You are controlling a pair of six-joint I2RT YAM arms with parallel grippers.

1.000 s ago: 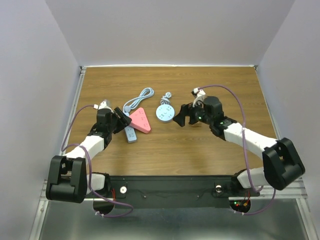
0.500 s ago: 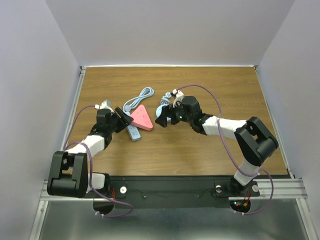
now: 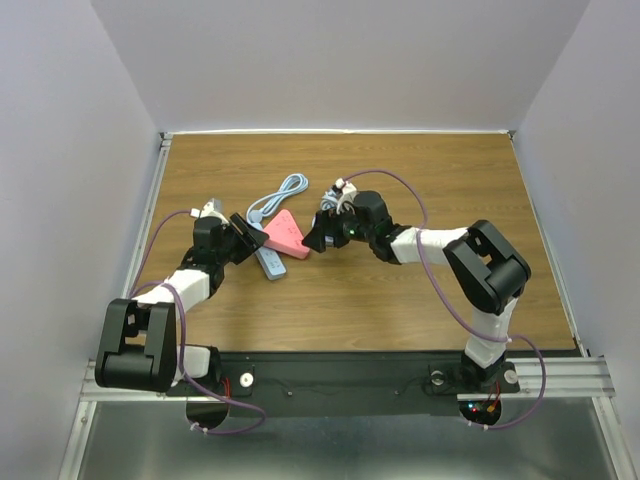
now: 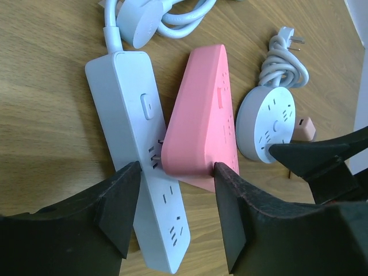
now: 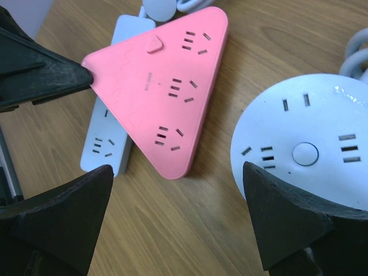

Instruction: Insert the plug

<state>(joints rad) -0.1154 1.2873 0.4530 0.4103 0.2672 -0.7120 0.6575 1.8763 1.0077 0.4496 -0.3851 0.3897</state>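
Note:
A pink triangular socket block [image 4: 204, 115] lies against a white power strip [image 4: 144, 149]. Short metal prongs at its near corner meet the strip's middle socket slots. My left gripper [image 4: 178, 215] is open and straddles that corner and the strip's near end, with its right finger against the pink edge. In the top view the left gripper [image 3: 247, 240] is just left of the pink block [image 3: 285, 236]. My right gripper [image 5: 178, 224] is open and empty above bare wood, between the pink block [image 5: 167, 86] and a round white socket [image 5: 305, 149]. In the top view the right gripper [image 3: 318, 234] is at the block's right edge.
The strip's white cable [image 3: 282, 194] coils behind it, with its plug head [image 4: 141, 26] beside the strip's far end. The round socket's coiled cord and plug [image 4: 284, 49] lie beyond it. The right gripper's fingers [image 4: 322, 161] reach into the left wrist view.
My right arm has swung left, from right of the round socket to over it, up to the pink block. The left gripper has hardly moved; the strip's near end has turned slightly.

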